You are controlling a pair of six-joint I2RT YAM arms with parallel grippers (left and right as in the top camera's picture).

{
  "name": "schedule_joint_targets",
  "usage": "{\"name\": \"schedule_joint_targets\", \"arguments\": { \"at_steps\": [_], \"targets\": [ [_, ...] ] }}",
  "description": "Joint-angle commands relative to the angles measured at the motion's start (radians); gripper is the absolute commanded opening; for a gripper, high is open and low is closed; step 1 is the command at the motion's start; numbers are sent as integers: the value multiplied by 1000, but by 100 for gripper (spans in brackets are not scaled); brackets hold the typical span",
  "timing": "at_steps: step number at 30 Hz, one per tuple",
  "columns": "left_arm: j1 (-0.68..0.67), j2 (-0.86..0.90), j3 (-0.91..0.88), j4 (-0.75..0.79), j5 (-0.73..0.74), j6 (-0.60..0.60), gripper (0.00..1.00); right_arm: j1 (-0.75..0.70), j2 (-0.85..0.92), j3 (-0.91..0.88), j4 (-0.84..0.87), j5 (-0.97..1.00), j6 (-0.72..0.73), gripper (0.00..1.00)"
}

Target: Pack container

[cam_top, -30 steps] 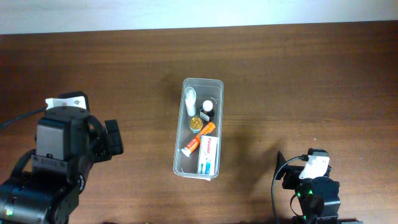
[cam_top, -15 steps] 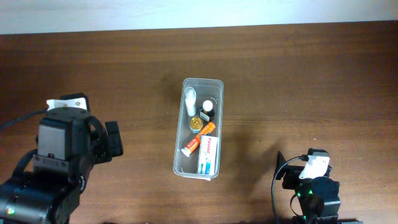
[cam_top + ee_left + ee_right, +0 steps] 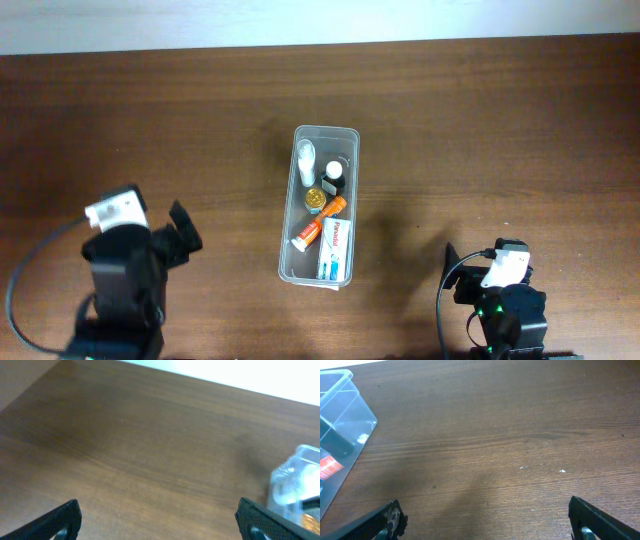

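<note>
The container (image 3: 352, 205) is a long clear plastic bin in the middle of the table. It holds a white bottle (image 3: 306, 157), a small dark bottle with a white cap (image 3: 333, 174), a gold round lid (image 3: 315, 198), an orange tube (image 3: 318, 224) and a white and teal box (image 3: 335, 250). My left gripper (image 3: 186, 228) is open and empty, left of the container. Its fingers frame bare table in the left wrist view (image 3: 159, 521), with the container's end (image 3: 295, 485) at the right edge. My right gripper (image 3: 452, 272) is open and empty at the lower right. The right wrist view (image 3: 487, 519) shows the container's corner (image 3: 350, 415) at the left.
The table (image 3: 480, 130) is dark brown wood. A pale wall strip (image 3: 300, 20) runs along the far edge. Both arm bodies sit at the near edge of the table, left (image 3: 120, 290) and right (image 3: 510, 315).
My left arm has drawn back toward the near edge of the table and sits lower. The right arm and the container's contents have not moved.
</note>
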Motion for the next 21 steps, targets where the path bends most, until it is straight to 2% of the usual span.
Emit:
{"name": "schedule_joint_targets", "arguments": {
  "at_steps": [1,9,21],
  "targets": [
    [35,-127,-139,51,16,-3,99,4,-10,-8,1,-5,7,99],
    [71,-373,-385,81,53,-3,99,4,-10,-8,1,-5,6,98],
    [71,-530,-571,104,60,-3,100,4,-10,-8,1,-5,6,98]
  ]
}}
